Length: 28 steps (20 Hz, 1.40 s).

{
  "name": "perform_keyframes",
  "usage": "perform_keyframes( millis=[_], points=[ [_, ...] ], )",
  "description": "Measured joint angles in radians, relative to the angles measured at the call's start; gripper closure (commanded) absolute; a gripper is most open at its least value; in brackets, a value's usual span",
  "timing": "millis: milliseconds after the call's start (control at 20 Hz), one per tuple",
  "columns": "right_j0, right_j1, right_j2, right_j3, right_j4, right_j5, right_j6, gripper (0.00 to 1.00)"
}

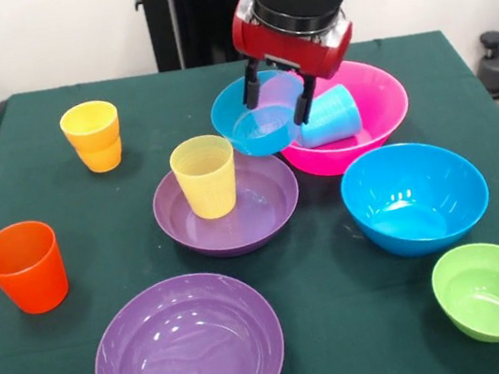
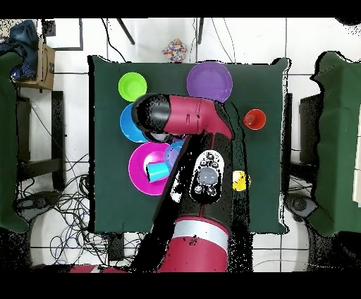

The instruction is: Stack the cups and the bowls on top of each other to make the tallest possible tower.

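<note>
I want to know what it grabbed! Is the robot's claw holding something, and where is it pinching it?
The gripper holds nothing; it is open by the small blue bowl.

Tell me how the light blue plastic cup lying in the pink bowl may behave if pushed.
The light blue plastic cup lies on its side, so it would probably roll. The big pink plastic bowl should contain it. It seems light and stiff.

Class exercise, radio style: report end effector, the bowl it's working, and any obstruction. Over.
End effector open by small blue bowl. Bowl tilted beside big pink bowl. Light blue cup lies inside pink bowl.
</note>
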Motion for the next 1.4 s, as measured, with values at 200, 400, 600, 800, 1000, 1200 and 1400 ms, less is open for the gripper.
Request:
perform_keyframes(
  millis=[200,400,600,800,1000,1200,1400],
  points=[
    [0.008,0.024,-0.008,0.000,0.003,-0.033,0.000,0.00],
    [0.022,0.037,-0.018,0.000,0.003,-0.056,0.006,0.00],
    [0.047,0.050,-0.034,0.001,0.011,-0.079,0.022,0.00],
    [0.065,0.066,-0.042,0.005,0.025,-0.093,0.030,0.00],
    [0.072,0.076,-0.046,0.016,0.036,-0.094,0.031,0.00],
    [0.073,0.075,-0.049,0.039,0.044,-0.094,0.031,0.00],
    [0.072,0.073,-0.049,0.066,0.054,-0.094,0.031,0.00]
  ],
)
